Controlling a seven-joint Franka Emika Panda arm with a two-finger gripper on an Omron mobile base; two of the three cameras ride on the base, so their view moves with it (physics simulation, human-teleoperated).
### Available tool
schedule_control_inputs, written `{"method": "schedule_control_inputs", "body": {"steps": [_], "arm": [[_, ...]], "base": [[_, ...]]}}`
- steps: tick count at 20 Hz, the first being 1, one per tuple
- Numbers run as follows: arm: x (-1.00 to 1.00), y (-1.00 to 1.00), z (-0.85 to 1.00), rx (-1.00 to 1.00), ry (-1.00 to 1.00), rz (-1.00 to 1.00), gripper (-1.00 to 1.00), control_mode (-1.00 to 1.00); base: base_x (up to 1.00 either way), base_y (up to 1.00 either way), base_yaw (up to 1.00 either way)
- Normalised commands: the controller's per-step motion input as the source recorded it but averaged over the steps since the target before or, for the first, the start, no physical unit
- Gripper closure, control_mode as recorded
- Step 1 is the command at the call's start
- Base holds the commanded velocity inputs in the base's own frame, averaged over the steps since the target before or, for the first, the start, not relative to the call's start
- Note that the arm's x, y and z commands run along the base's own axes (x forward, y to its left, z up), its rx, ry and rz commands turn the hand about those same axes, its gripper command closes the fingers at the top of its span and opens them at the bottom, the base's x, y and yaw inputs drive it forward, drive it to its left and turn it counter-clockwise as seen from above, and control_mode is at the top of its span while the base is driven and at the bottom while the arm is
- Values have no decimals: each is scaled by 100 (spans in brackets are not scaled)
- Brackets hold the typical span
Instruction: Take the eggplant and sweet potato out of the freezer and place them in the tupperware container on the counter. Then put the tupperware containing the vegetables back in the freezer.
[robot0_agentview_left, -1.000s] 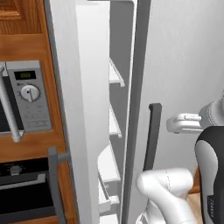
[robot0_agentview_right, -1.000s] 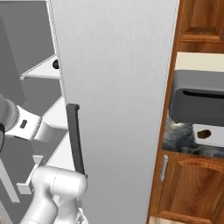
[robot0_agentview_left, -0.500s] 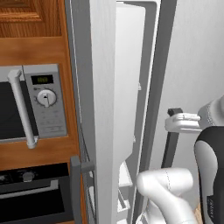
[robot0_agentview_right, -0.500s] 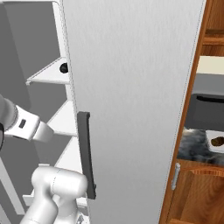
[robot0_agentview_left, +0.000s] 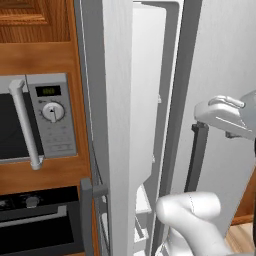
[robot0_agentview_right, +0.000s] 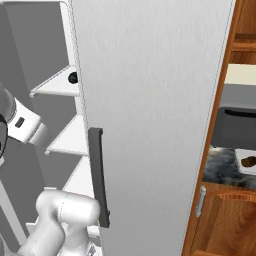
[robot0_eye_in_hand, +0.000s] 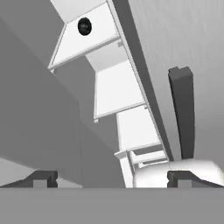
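Inside the open freezer (robot0_agentview_right: 55, 130), white shelves step down one below another. The top shelf (robot0_eye_in_hand: 89, 37) carries the eggplant (robot0_eye_in_hand: 84, 26), a small glossy near-black ball sitting alone toward the back of that shelf; in the right base view the same eggplant (robot0_agentview_right: 73, 77) rests at the shelf's right end, just beside the edge of the closed door. The two shelves below it (robot0_eye_in_hand: 116, 89) are bare white. Far to the right, the dark marbled table (robot0_agentview_right: 220, 162) bears the whitish tupperware container (robot0_agentview_right: 244, 157), and the brown sweet potato (robot0_agentview_right: 248, 161) lies in it.
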Motion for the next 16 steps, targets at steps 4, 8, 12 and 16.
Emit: {"method": "schedule_control_inputs", "body": {"steps": [4, 8, 12, 16], "arm": [[42, 52, 36, 11, -3, -7, -100, -100], [53, 29, 20, 19, 0, -5, -100, -100], [48, 33, 1, 21, 2, 0, -100, -100], [51, 41, -4, 23, 6, 0, -100, -100]], "base": [[0, 0, 0], [0, 0, 0], [0, 0, 0], [0, 0, 0]]}}
